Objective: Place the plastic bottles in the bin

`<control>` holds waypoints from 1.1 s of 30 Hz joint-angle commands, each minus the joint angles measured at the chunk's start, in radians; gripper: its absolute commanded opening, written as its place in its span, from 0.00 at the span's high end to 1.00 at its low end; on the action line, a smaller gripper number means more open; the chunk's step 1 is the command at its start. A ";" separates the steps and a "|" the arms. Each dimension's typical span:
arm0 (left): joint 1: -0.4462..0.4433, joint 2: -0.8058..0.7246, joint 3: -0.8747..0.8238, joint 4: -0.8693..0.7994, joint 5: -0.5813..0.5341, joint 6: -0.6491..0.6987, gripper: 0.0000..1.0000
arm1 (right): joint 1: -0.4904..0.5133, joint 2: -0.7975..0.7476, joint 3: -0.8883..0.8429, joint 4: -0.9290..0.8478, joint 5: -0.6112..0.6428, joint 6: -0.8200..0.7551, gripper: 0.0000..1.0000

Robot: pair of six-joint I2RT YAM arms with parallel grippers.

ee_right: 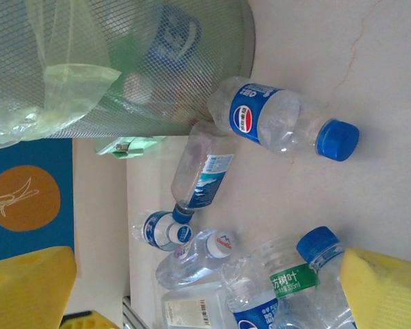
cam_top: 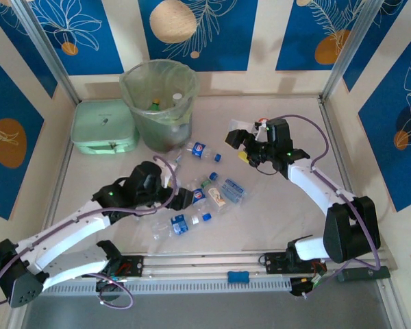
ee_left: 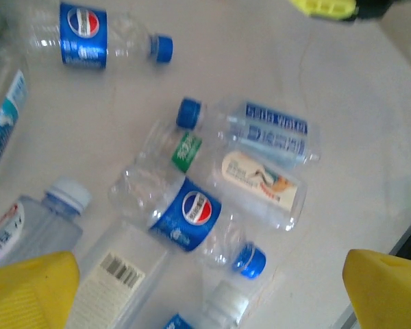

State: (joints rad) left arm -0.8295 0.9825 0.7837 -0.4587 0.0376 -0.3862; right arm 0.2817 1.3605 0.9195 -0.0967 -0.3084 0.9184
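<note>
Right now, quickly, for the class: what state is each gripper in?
Left gripper: open, holding nothing.
Right gripper: open, holding nothing.

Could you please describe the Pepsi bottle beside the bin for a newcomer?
Find the tall bin with the green liner. At its foot, on the right, lies a clear bottle. Unlike its teal-labelled neighbour, it has a blue label and blue cap.

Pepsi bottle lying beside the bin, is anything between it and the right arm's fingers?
Nothing visible does. In the top view, bare table separates the right fingers from the Pepsi bottle, which lies by the bin; the other bottles sit nearer the arm bases, off that line.
</note>
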 commanded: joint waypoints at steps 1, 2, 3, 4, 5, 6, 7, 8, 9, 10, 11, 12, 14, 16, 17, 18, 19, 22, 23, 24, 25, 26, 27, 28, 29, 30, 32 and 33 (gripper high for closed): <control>-0.058 0.062 0.014 -0.117 -0.058 0.040 0.02 | -0.011 -0.044 -0.020 0.014 0.023 0.022 0.01; -0.075 0.083 0.028 -0.139 -0.057 0.054 0.02 | -0.012 -0.050 -0.027 0.016 0.029 0.026 0.01; -0.095 0.115 0.045 -0.170 -0.063 0.073 0.02 | -0.015 -0.059 -0.035 0.018 0.036 0.029 0.01; -0.112 0.139 0.059 -0.198 -0.075 0.088 0.02 | -0.016 -0.066 -0.040 0.020 0.044 0.032 0.01; -0.133 0.168 0.075 -0.228 -0.088 0.106 0.02 | -0.021 -0.074 -0.047 0.023 0.051 0.034 0.01; -0.153 0.192 0.087 -0.251 -0.104 0.117 0.02 | -0.024 -0.081 -0.055 0.024 0.059 0.036 0.01; -0.167 0.214 0.097 -0.267 -0.118 0.123 0.02 | -0.025 -0.087 -0.060 0.025 0.065 0.038 0.01; -0.182 0.235 0.105 -0.282 -0.129 0.128 0.02 | -0.028 -0.095 -0.066 0.027 0.070 0.041 0.01; -0.195 0.253 0.109 -0.292 -0.135 0.134 0.01 | -0.030 -0.098 -0.072 0.029 0.073 0.044 0.01; -0.206 0.264 0.112 -0.296 -0.139 0.136 0.01 | -0.033 -0.100 -0.074 0.027 0.075 0.045 0.01; -0.217 0.276 0.114 -0.300 -0.137 0.137 0.01 | -0.033 -0.100 -0.076 0.025 0.075 0.046 0.01; -0.227 0.285 0.114 -0.301 -0.136 0.137 0.01 | -0.032 -0.100 -0.079 0.023 0.075 0.048 0.01; -0.240 0.296 0.114 -0.308 -0.133 0.135 0.01 | -0.032 -0.098 -0.084 0.026 0.074 0.050 0.01; -0.251 0.303 0.111 -0.317 -0.136 0.129 0.01 | -0.032 -0.099 -0.091 0.027 0.074 0.054 0.01; -0.254 0.306 0.106 -0.320 -0.140 0.123 0.01 | -0.034 -0.097 -0.095 0.029 0.071 0.055 0.01; -0.258 0.307 0.100 -0.323 -0.144 0.118 0.01 | -0.034 -0.096 -0.097 0.034 0.071 0.056 0.01; -0.260 0.310 0.096 -0.323 -0.148 0.114 0.02 | -0.034 -0.093 -0.098 0.037 0.065 0.057 0.01; -0.267 0.326 0.085 -0.328 -0.185 0.091 0.02 | -0.031 -0.076 -0.091 0.043 0.038 0.057 0.01; -0.268 0.337 0.081 -0.328 -0.197 0.087 0.03 | -0.031 -0.071 -0.091 0.045 0.033 0.058 0.01; -0.270 0.346 0.079 -0.325 -0.208 0.084 0.03 | -0.029 -0.067 -0.090 0.048 0.028 0.059 0.01; -0.270 0.358 0.076 -0.323 -0.216 0.083 0.04 | -0.028 -0.064 -0.088 0.049 0.026 0.059 0.01; -0.272 0.368 0.074 -0.318 -0.220 0.083 0.05 | -0.027 -0.062 -0.088 0.049 0.026 0.060 0.01; -0.273 0.381 0.071 -0.316 -0.224 0.082 0.06 | -0.027 -0.063 -0.087 0.049 0.026 0.060 0.01; -0.273 0.393 0.068 -0.311 -0.227 0.079 0.06 | -0.027 -0.064 -0.087 0.049 0.026 0.060 0.01; -0.275 0.403 0.065 -0.304 -0.228 0.075 0.07 | -0.025 -0.064 -0.087 0.049 0.028 0.060 0.01; -0.276 0.417 0.059 -0.296 -0.222 0.072 0.07 | -0.025 -0.066 -0.088 0.049 0.029 0.057 0.01; -0.280 0.433 0.047 -0.275 -0.214 0.062 0.08 | -0.026 -0.071 -0.090 0.046 0.032 0.058 0.01; -0.282 0.443 0.040 -0.266 -0.212 0.057 0.09 | -0.025 -0.072 -0.091 0.045 0.032 0.057 0.01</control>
State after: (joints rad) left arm -1.0977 1.4048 0.8459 -0.7368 -0.1608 -0.3031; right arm 0.2539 1.2930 0.8356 -0.0624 -0.2619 0.9733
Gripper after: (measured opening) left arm 0.917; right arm 0.990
